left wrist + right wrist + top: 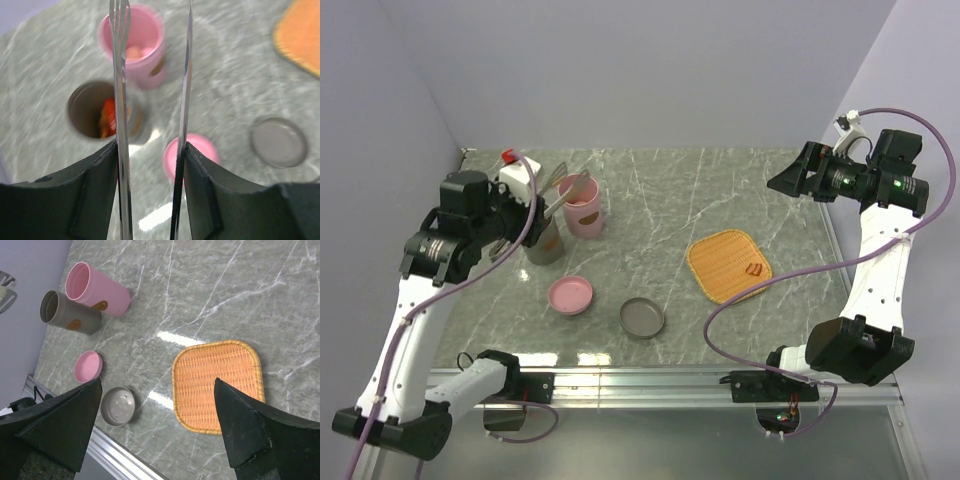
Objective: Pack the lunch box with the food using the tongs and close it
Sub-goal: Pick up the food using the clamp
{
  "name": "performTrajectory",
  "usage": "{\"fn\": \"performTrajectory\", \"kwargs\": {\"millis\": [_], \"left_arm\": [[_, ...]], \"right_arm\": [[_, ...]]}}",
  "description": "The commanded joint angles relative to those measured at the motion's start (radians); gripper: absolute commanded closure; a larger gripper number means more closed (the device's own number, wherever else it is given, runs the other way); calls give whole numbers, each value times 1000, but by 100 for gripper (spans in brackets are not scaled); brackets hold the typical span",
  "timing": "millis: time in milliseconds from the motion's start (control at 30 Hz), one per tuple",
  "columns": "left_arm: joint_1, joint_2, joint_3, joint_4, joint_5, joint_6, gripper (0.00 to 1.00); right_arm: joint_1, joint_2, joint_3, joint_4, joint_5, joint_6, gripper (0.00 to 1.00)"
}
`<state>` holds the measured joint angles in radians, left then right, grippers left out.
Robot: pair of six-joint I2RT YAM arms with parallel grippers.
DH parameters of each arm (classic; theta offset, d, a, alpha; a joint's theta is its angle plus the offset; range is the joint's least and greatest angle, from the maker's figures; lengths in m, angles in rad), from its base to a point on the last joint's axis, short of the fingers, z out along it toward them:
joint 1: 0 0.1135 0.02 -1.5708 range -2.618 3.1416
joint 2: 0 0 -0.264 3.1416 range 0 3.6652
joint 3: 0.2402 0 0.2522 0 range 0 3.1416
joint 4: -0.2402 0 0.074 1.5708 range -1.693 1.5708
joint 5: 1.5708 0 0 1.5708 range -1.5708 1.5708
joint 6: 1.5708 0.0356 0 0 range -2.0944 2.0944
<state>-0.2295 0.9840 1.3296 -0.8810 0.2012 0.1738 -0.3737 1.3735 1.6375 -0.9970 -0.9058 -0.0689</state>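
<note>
My left gripper (151, 165) is half open on the silver tongs (120, 100), one finger pressing each slim arm. The arms stand spread, with nothing between their tips. They hover over the lunch box: a pink cup (156, 35) holding pale and pinkish balls (137, 52), and a grey cup (80, 107) holding red and orange food (107, 117). In the top view the left gripper (535, 205) and tongs (565, 190) are above both cups (584, 207). One orange piece (754, 269) lies on the woven tray (720, 262). My right gripper (775, 180) hangs open high over the tray (215, 385).
A pink lid (570, 295) and a grey lid (642, 318) lie face up in front of the cups. Both also show in the right wrist view, the pink lid (88, 366) and grey lid (118, 406). A metal rail runs along the table's near edge.
</note>
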Motion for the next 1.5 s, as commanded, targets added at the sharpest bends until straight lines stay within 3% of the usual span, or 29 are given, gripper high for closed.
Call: {"fn": "performTrajectory", "kwargs": {"millis": [0,133,267,533,800,1133,1467], "left_arm": [[-39,74,54,71,179,30,44],[-213,214,85,154,124,23,43],[-423,350,120,238,41,-83,39],[-618,651,227,381,-54,-350,46],[-767,869,378,398,-101,-505,45],[-950,1084,582,324,-377,-609,47],[-1028,1153,589,317,-543,-603,50]], "right_arm": [[-5,4,70,-3,10,-5,0],[-7,18,94,-8,11,0,0],[-7,24,102,-9,30,-3,0],[-11,29,200,-11,126,34,0],[-21,30,228,9,145,67,0],[-28,22,240,11,143,67,0],[-30,6,226,24,124,93,0]]}}
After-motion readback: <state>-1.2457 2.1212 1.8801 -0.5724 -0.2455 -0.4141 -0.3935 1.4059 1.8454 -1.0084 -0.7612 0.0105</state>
